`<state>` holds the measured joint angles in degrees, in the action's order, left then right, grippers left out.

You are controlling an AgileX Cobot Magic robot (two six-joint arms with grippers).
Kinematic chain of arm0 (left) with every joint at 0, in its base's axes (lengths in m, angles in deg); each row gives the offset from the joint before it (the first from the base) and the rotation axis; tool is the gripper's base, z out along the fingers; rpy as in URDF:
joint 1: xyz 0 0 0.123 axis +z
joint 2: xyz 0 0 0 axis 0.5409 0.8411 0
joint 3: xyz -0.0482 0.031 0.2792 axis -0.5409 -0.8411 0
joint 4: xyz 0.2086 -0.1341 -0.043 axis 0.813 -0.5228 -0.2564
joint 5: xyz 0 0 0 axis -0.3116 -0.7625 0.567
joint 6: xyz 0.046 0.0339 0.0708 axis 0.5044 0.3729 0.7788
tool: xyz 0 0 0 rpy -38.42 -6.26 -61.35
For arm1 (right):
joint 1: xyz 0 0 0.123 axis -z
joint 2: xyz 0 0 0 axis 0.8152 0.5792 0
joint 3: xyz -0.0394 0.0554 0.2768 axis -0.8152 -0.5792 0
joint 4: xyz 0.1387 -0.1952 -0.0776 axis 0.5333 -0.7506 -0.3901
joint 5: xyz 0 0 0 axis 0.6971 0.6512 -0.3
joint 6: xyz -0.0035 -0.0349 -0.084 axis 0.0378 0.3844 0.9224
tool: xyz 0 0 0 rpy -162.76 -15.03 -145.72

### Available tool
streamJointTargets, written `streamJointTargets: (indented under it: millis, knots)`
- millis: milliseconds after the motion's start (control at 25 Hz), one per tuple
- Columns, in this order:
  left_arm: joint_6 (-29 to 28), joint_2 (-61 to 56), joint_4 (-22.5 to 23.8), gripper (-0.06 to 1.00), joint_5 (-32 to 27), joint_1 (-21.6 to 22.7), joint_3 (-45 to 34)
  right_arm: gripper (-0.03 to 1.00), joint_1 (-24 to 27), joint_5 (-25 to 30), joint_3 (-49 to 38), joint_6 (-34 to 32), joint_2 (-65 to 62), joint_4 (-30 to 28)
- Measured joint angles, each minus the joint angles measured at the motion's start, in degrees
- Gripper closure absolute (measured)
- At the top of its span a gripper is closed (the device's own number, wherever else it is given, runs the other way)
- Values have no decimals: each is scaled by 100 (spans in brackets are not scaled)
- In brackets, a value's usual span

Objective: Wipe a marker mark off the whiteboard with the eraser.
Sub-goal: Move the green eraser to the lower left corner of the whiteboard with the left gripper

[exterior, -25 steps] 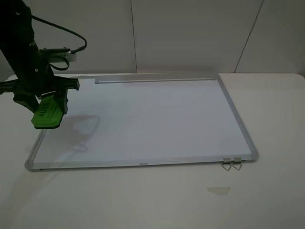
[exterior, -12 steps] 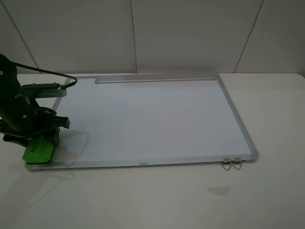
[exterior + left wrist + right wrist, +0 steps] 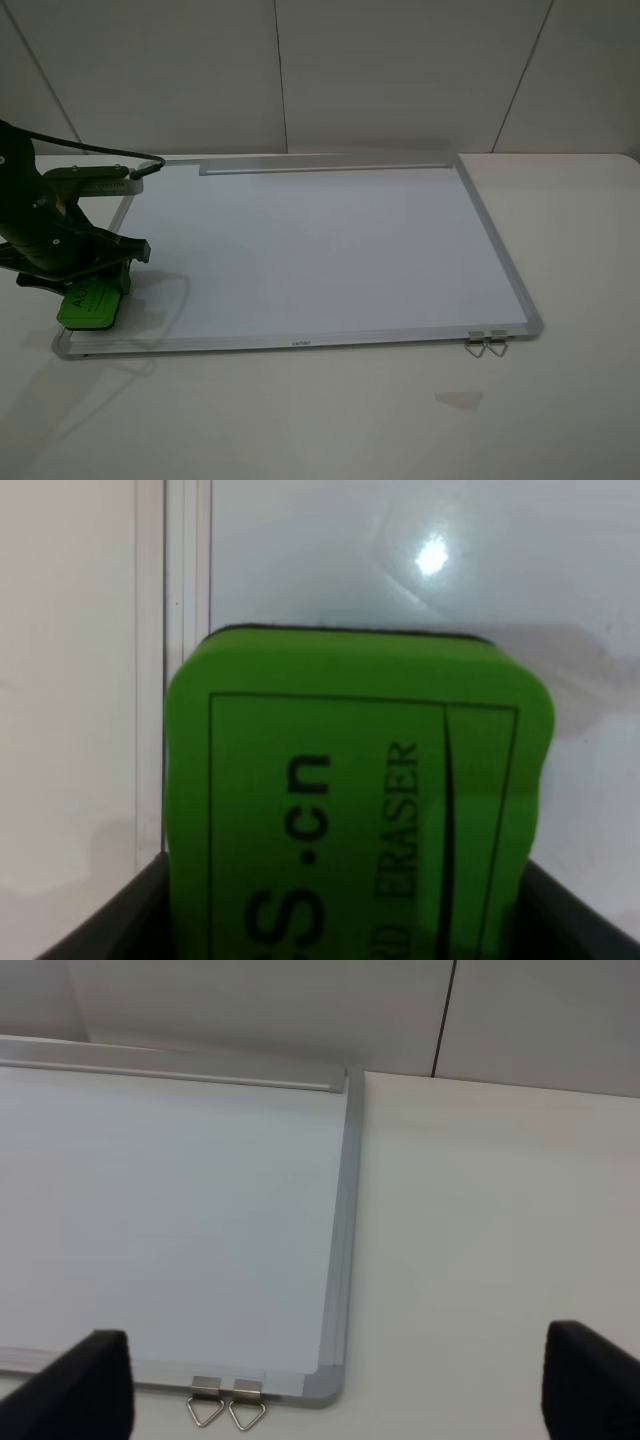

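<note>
The whiteboard [image 3: 320, 250] lies flat on the white table, and no marker mark shows on its surface in any view. My left gripper [image 3: 95, 290] is shut on the bright green eraser [image 3: 90, 303] at the board's near-left corner, low over the surface by the frame. The left wrist view shows the eraser [image 3: 360, 800] filling the space between the dark fingers [image 3: 120, 930], with the board's frame [image 3: 185, 560] beside it. In the right wrist view, my right gripper [image 3: 335, 1385] is open, held high and facing the board's near-right corner [image 3: 330, 1380].
Two metal clips [image 3: 486, 344] hang off the board's near-right edge. A grey tray strip [image 3: 325, 167] runs along the far edge. A small pale scrap [image 3: 458, 399] lies on the table in front of the board. A black cable [image 3: 100, 150] trails from the left arm.
My left arm has come down and toward the near-left corner with the eraser, then shifted slightly right. The right arm's view gives no earlier frame.
</note>
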<state>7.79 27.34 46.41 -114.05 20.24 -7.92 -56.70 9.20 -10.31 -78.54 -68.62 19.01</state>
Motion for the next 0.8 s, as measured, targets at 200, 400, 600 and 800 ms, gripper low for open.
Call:
streamJointTargets:
  millis: [200,400,600,800]
  knots:
    - [-66,223,13,35,26,0,-6,15,0,0,0,0,0,0]
    - [-78,486,13,35,107,0,-26,15,0,0,0,0,0,0]
    - [-119,486,13,35,114,0,-28,15,0,0,0,0,0,0]
    - [-273,486,17,24,63,0,-22,15,0,0,0,0,0,0]
